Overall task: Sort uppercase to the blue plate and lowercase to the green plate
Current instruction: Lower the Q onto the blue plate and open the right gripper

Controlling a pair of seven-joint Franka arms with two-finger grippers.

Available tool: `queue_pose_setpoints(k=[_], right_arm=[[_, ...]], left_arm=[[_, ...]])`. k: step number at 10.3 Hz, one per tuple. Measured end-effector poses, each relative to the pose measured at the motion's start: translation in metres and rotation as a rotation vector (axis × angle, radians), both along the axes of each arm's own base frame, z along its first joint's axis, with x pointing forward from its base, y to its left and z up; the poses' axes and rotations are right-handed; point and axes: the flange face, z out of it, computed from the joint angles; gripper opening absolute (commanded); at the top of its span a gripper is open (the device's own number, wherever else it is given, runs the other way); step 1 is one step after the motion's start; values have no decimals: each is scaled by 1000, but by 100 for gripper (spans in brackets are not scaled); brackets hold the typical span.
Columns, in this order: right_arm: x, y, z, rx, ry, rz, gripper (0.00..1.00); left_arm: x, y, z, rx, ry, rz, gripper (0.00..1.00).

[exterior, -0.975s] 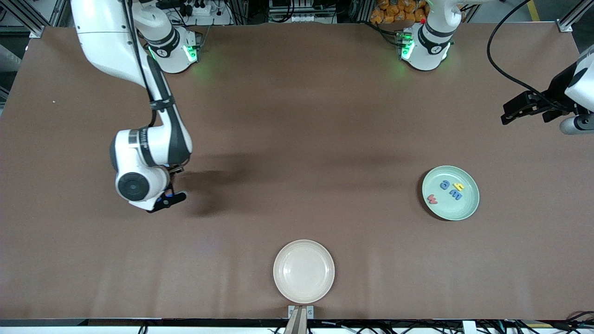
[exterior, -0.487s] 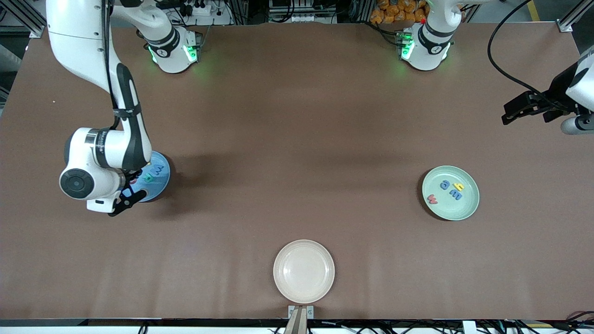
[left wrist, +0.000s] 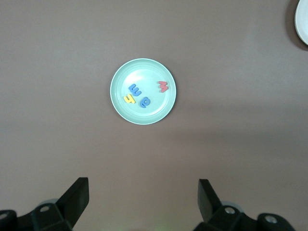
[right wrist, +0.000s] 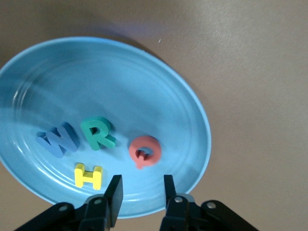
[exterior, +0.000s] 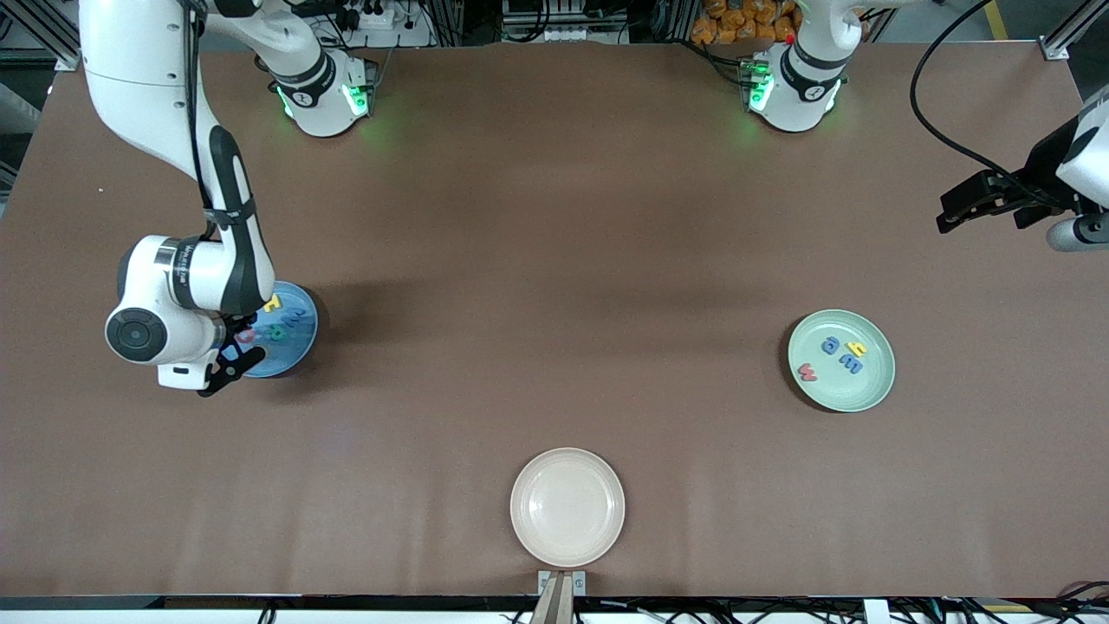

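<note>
The blue plate [exterior: 295, 348] lies at the right arm's end of the table. On it lie the uppercase letters: yellow H [right wrist: 88, 176], blue W [right wrist: 58, 139], green R [right wrist: 97, 134] and red Q [right wrist: 144, 150]. My right gripper [right wrist: 142, 186] hangs low over that plate's edge, open, with nothing between its fingers; the Q lies just past the tips. The green plate [exterior: 869, 392] holds the lowercase letters: red w [left wrist: 163, 86], blue m [left wrist: 134, 89], yellow h [left wrist: 129, 99] and blue a [left wrist: 146, 102]. My left gripper [left wrist: 143, 192] waits high up, open and empty.
A cream-white plate [exterior: 567, 507] with nothing on it sits near the table's front edge, midway between the arms. The right arm's elbow and wrist [exterior: 182, 295] hang over part of the blue plate. A black cable [exterior: 940, 130] loops above the left arm's end.
The right arm has swung toward its own end of the table, uncovering the blue plate. Its jaws have parted, and the red Q now lies on the plate. The left arm has not moved.
</note>
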Motion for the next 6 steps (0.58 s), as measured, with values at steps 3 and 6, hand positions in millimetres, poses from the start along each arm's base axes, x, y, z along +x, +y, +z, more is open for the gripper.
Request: queue_pose_setpoints(k=[3, 6], right_arm=[[0, 0, 0, -3, -4, -16, 77], [5, -6, 30, -9, -56, -221, 98]], left_arm=[[0, 1, 0, 11, -1, 0, 100], [0, 3, 1, 42, -4, -3, 100]])
